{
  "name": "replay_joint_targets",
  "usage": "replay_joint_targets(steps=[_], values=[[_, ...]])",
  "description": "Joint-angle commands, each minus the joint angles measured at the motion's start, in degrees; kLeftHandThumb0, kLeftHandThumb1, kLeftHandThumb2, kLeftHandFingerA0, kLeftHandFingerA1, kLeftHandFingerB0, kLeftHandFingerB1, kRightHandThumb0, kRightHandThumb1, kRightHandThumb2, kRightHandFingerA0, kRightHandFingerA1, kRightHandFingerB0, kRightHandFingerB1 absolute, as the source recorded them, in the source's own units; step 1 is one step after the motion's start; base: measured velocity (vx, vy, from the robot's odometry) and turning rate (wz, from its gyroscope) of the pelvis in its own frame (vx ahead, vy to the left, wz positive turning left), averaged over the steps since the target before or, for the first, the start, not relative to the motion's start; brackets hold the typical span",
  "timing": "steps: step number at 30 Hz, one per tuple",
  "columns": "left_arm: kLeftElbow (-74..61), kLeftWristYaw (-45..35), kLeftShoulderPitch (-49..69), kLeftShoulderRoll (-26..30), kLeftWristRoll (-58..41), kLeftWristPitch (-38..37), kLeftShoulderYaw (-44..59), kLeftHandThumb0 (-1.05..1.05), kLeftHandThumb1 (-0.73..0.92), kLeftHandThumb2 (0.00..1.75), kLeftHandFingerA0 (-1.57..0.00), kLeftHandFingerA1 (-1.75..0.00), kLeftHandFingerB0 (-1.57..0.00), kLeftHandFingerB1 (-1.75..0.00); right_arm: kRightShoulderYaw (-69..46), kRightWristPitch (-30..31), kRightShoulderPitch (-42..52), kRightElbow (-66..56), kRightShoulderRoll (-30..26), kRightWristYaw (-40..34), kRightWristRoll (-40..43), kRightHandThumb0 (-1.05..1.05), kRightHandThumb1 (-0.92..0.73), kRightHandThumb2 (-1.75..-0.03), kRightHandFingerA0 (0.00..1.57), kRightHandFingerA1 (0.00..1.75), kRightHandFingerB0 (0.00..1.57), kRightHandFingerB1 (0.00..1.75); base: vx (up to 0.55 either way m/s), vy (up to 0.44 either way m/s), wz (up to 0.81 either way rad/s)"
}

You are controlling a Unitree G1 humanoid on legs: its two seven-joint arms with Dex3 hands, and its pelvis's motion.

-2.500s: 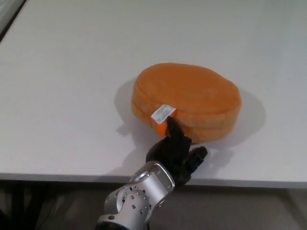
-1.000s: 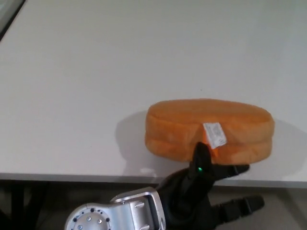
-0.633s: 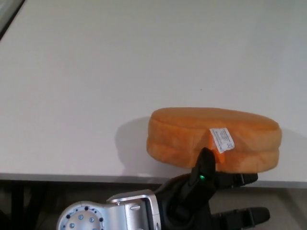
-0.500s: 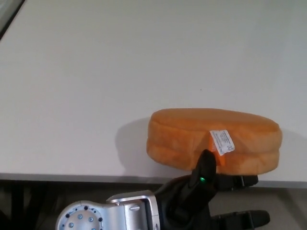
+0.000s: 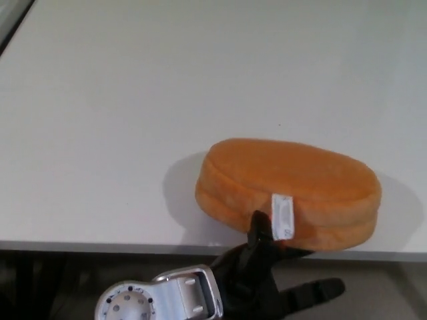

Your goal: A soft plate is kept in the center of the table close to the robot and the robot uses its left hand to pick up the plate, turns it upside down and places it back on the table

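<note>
**Orange plush plate at the table's near edge, left hand at its rim**

The round, thick, orange plush plate (image 5: pixel 288 191) is held up above the white table (image 5: pixel 120 120), right by the near edge and a little right of centre. A small white fabric tag (image 5: pixel 282 216) hangs on its front rim. The robot's black left hand (image 5: pixel 263 280) reaches up from below the edge on a silver wrist (image 5: pixel 160 303). One finger (image 5: pixel 257 230) touches the rim just left of the tag; another (image 5: pixel 313 291) sticks out rightward under the table edge. The hand grips the plate.
</note>
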Motion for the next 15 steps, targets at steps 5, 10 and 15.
replay_joint_targets(steps=[5,10,15], values=[[6.2,0.8,-4.9,-7.4,7.2,-10.2,4.0,-1.05,0.85,1.28,0.00,-0.23,0.00,-0.05,-0.5,0.4,0.1,0.1,-0.2,0.7,1.5,-0.69,-0.81,-0.65,0.53,0.46,0.30,0.32,0.00,0.000,0.00],[8.8,1.7,-7.1,-8.5,8.1,-11.3,6.4,-1.05,0.86,1.28,0.00,-0.23,0.00,-0.05,-0.5,0.2,-0.2,0.6,-0.3,1.2,1.7,-0.68,-0.81,-0.66,0.55,0.46,0.28,0.32,0.00,0.000,0.00],[10.1,2.1,-9.4,-8.6,9.6,-9.9,7.4,-1.05,0.90,1.30,0.00,-0.23,0.00,-0.06,-0.7,0.1,-0.9,1.6,-0.2,1.6,1.9,-0.68,-0.81,-0.65,0.54,0.45,0.29,0.32,0.00,0.000,0.00]])
